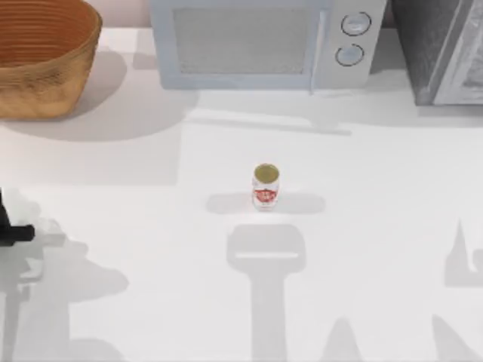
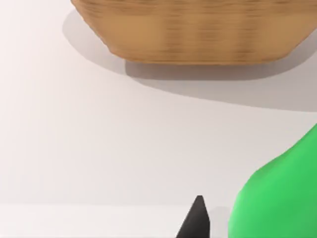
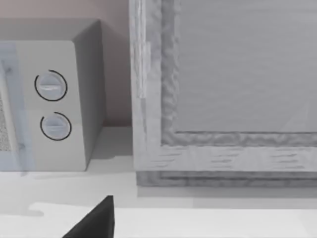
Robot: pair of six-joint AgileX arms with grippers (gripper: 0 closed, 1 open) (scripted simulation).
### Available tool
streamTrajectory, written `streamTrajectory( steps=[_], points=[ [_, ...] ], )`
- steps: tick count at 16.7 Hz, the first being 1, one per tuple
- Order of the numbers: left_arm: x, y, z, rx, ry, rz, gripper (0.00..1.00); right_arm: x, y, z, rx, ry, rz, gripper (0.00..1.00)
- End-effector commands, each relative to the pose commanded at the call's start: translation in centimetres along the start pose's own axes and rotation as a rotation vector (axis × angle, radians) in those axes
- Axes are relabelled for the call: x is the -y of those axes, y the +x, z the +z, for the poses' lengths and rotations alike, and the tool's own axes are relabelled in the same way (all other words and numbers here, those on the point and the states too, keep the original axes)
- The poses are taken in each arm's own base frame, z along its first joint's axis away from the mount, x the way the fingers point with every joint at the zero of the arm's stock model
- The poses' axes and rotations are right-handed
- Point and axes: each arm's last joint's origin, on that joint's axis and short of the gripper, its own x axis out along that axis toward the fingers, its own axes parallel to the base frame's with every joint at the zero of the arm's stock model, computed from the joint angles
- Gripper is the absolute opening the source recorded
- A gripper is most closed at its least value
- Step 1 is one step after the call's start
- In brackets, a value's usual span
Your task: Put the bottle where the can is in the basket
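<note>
The white can with a red label and gold top stands upright on the table near its middle, well away from the basket. The wicker basket sits at the far left corner, and the left wrist view shows its tan outer wall. The bright green bottle is partly seen in the left wrist view, close beside a dark tip of my left gripper. Whether the bottle is held cannot be told. My left arm is at the table's left edge. A dark tip of my right gripper faces the back right.
A pale microwave with two round knobs stands along the back edge, its side also in the right wrist view. A grey cabinet stands at the back right. Arm shadows fall across the white tabletop.
</note>
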Motion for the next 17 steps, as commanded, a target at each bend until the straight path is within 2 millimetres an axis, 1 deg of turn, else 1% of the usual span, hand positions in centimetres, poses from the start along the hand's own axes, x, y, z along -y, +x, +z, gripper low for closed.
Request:
streamTrajectory(
  steps=[2, 4, 6, 8, 10, 12, 14, 17],
  points=[
    [-0.9, 1.0, 1.0, 0.023, -0.003, 0.041, 0.0, 0.0, 0.0, 0.0, 0.0, 0.0, 0.0, 1.0],
    [-2.2, 2.5, 2.6, 0.061, 0.0, 0.09, 0.0, 0.0, 0.0, 0.0, 0.0, 0.0, 0.0, 1.0],
    [-3.7, 4.1, 5.2, 0.144, 0.017, 0.141, 0.0, 0.0, 0.0, 0.0, 0.0, 0.0, 0.0, 1.0],
    [-5.3, 5.8, 8.7, 0.236, 0.04, 0.186, 0.0, 0.0, 0.0, 0.0, 0.0, 0.0, 0.0, 1.0],
    [-6.4, 7.3, 12.0, 0.29, 0.058, 0.211, 0.0, 0.0, 0.0, 0.0, 0.0, 0.0, 0.0, 1.0],
    [-7.1, 8.5, 14.3, 0.286, 0.064, 0.219, 0.0, 0.0, 0.0, 0.0, 0.0, 0.0, 0.0, 1.0],
    [-7.6, 9.7, 16.0, 0.236, 0.06, 0.218, 0.0, 0.0, 0.0, 0.0, 0.0, 0.0, 0.0, 1.0],
    [-7.5, 11.3, 18.7, 0.119, 0.044, 0.188, 0.0, 0.0, 0.0, 0.0, 0.0, 0.0, 0.0, 1.0]
  ],
)
